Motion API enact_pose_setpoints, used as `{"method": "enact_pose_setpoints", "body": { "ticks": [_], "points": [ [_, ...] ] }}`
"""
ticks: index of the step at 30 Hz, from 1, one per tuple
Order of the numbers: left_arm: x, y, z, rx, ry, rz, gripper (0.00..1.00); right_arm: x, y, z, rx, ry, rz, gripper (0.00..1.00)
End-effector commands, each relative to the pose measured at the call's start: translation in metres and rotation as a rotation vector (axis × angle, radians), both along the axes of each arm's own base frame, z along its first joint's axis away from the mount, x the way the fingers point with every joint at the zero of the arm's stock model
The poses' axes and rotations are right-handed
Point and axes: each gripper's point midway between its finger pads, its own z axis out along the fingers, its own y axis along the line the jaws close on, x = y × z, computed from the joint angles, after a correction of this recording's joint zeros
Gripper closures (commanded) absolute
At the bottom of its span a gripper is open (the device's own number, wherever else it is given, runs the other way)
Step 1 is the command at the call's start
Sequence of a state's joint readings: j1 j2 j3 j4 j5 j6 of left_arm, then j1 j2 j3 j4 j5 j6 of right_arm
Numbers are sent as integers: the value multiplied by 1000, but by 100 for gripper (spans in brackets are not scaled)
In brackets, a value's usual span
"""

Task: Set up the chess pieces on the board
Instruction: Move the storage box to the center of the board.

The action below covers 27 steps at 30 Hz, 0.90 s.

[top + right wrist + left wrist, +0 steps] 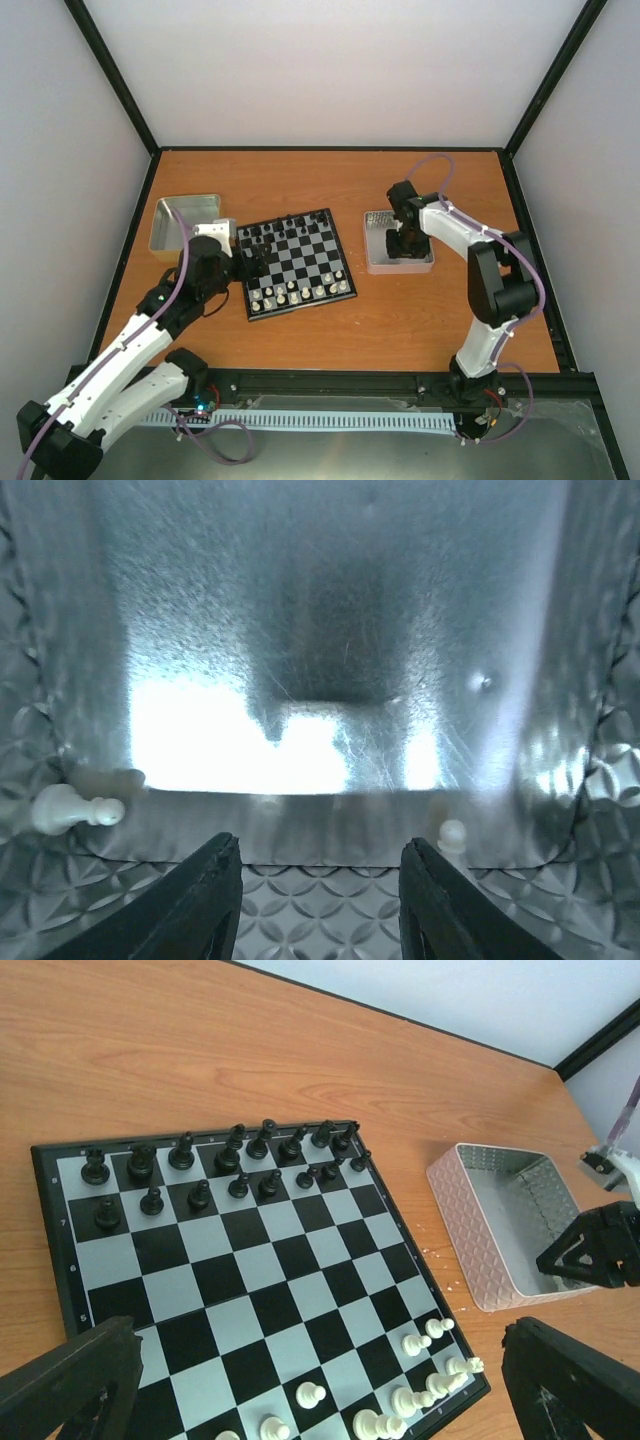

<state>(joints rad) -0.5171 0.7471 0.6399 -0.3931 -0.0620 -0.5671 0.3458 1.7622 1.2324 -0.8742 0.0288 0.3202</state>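
Observation:
The board (310, 262) lies mid-table, and in the left wrist view the board (260, 1270) fills the lower left of the frame. Several cream-white chess pieces (413, 1344) stand along its near edge, seen from above as a row of chess pieces (300, 293). My left gripper (320, 1400) hovers open over the board's left side, nothing between its fingers. My right gripper (320, 900) reaches down into the right silver tray (330, 630), open and empty. A white pawn (75, 808) lies on its side at the tray's left wall. Another white piece (452, 832) stands just beside my right finger.
Black pieces (200, 1170) fill the board's two far rows. A second silver tray (185, 225) sits left of the board. The right tray (385, 262) sits right of the board, with my right arm (500, 280) bent over it. Black frame rails edge the table.

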Motion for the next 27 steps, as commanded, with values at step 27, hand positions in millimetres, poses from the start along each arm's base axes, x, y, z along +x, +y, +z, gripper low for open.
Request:
{"method": "enact_pose_setpoints", "body": {
  "ticks": [27],
  "points": [
    [47, 1, -6, 19, -9, 144, 0, -94, 22, -34, 145, 334, 139, 62]
  ]
}}
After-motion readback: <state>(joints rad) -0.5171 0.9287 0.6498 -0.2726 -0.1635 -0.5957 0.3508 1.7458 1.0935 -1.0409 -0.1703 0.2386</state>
